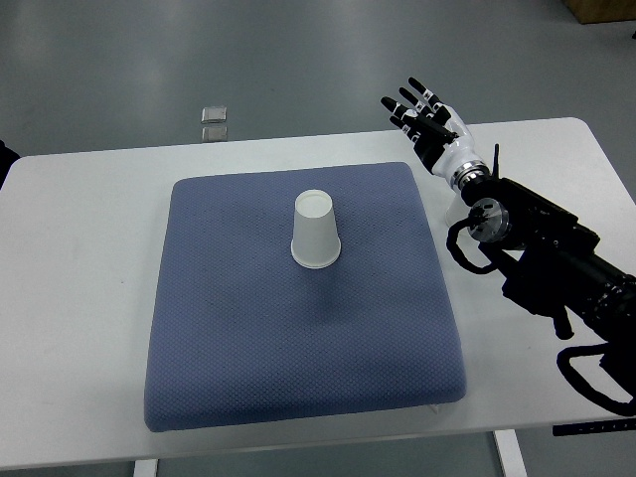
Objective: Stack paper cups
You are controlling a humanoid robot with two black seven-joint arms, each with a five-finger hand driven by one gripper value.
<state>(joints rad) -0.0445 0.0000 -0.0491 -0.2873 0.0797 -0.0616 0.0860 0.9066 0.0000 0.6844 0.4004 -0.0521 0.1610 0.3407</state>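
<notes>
a: where is the right hand [422, 117] and how are its fingers?

b: it is at the far right part of the bench [89, 298], above the white surface, just beyond the far right corner of the blue pad [298, 338]. the fingers are stretched out and a little spread, pointing to the far left. it holds nothing.

a: and the arm behind it?

b: the black arm [537, 253] comes in from the right edge of the picture and goes across the bench up to the wrist. some black cables loop beside it.

a: where is the paper cup [316, 230]?

b: it stands upside down on the blue pad, a little beyond the middle of the pad. the wider open rim is down on the cloth. it looks like one white cup; i cannot tell if another cup is under it. it is well apart from the hand, to its left and nearer to the camera.

a: anything else?

b: on the grey floor beyond the bench, two small square things [214, 121] lie close together.
</notes>
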